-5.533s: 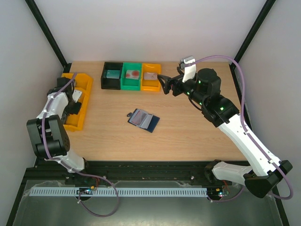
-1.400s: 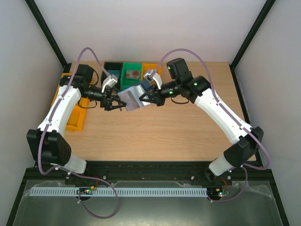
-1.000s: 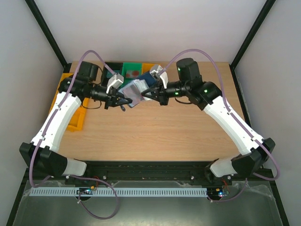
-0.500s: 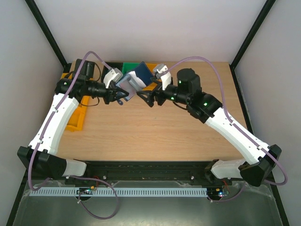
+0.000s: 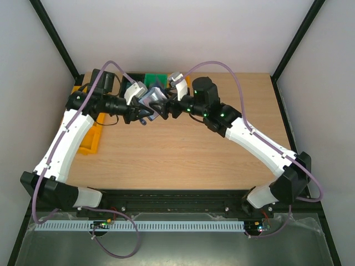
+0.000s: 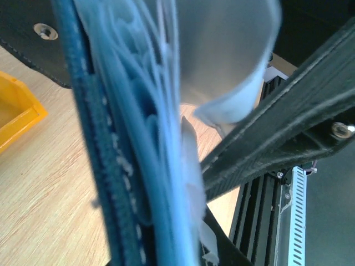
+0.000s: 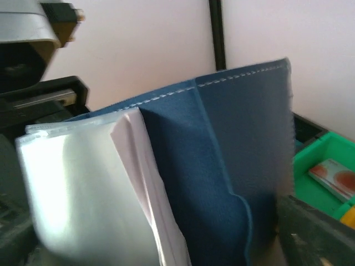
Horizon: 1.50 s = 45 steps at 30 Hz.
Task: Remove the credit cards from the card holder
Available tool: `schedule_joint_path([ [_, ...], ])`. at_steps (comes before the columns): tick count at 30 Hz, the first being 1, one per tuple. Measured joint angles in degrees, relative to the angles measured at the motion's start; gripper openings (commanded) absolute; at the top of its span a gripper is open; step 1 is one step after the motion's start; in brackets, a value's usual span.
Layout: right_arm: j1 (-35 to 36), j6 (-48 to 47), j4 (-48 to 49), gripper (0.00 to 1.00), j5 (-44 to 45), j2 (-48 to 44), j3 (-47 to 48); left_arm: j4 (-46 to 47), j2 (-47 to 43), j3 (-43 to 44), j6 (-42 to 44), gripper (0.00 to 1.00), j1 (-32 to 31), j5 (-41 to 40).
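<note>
The navy card holder (image 5: 156,98) hangs in the air above the back of the table, between my two grippers. My left gripper (image 5: 145,112) is shut on its lower edge. In the left wrist view the card holder (image 6: 97,166) stands edge-on, with light blue pockets (image 6: 158,138) and a clear flap (image 6: 227,55). My right gripper (image 5: 166,106) is open, jaws either side of the holder's right part. The right wrist view shows the navy cover (image 7: 238,155), a clear sleeve (image 7: 77,188) and pale pink card edges (image 7: 150,183) inside it.
A green bin (image 5: 158,79) holding a reddish card (image 7: 333,174) stands at the back behind the grippers, with a black bin (image 5: 128,77) beside it. A yellow tray (image 5: 89,141) lies at the left edge under the left arm.
The holder, first lying open on the table, is now held up in the air. In the last half second the right gripper moved left, back onto it; it sits slightly lower.
</note>
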Motion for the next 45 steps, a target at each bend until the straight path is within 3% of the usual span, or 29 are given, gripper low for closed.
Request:
schedule_joint_path([
  [1, 0.0, 0.1, 0.2, 0.61, -0.9, 0.1, 0.1, -0.2, 0.2, 0.3, 0.2, 0.02, 0.0, 0.0],
  [6, 0.0, 0.5, 1.1, 0.11, -5.7, 0.0, 0.1, -0.8, 0.5, 1.2, 1.8, 0.02, 0.4, 0.0],
  [8, 0.0, 0.6, 1.2, 0.02, -8.0, -0.3, 0.1, -1.2, 0.5, 1.6, 2.8, 0.02, 0.9, 0.4],
  [9, 0.0, 0.5, 1.2, 0.02, -8.9, -0.5, 0.1, -1.5, 0.5, 1.9, 3.5, 0.03, 1.0, 0.7],
  [10, 0.0, 0.4, 1.2, 0.02, -9.3, -0.9, 0.1, -2.0, 0.5, 2.1, 4.1, 0.1, 1.2, 1.3],
  [12, 0.0, 0.4, 1.2, 0.02, -10.3, -1.4, 0.0, -2.9, 0.5, 2.8, 5.3, 0.36, 1.3, 2.3],
  [14, -0.3, 0.7, 1.8, 0.02, -11.7, -2.1, -0.5, -3.6, 0.5, 3.3, 7.3, 0.48, 1.5, 3.7],
  [21, -4.5, 4.5, 7.6, 0.02, -22.1, -3.3, -4.2, -10.1, -0.5, 3.8, 15.5, 0.65, 7.4, 13.2],
  [26, -6.0, 5.3, 8.7, 0.02, -27.3, -3.3, -4.2, -12.2, -1.7, 3.9, 17.9, 0.66, 9.5, 17.0],
  [30, -6.0, 6.1, 10.1, 0.02, -29.4, -3.4, -4.2, -10.6, -1.9, 3.9, 15.0, 0.7, 9.4, 18.9],
  [34, -6.1, 7.4, 11.6, 0.02, -31.2, -3.4, -4.2, -5.7, -1.7, 3.8, 9.0, 0.64, 8.3, 18.9],
  [39, -4.4, 7.4, 11.5, 0.02, -32.7, -3.3, -4.2, 0.4, -0.7, 3.9, 2.5, 0.34, 6.9, 19.8],
  [45, -4.2, 6.1, 11.3, 0.02, -32.7, -3.3, -4.1, 1.0, -0.6, 3.8, 1.8, 0.19, 6.8, 21.7],
])
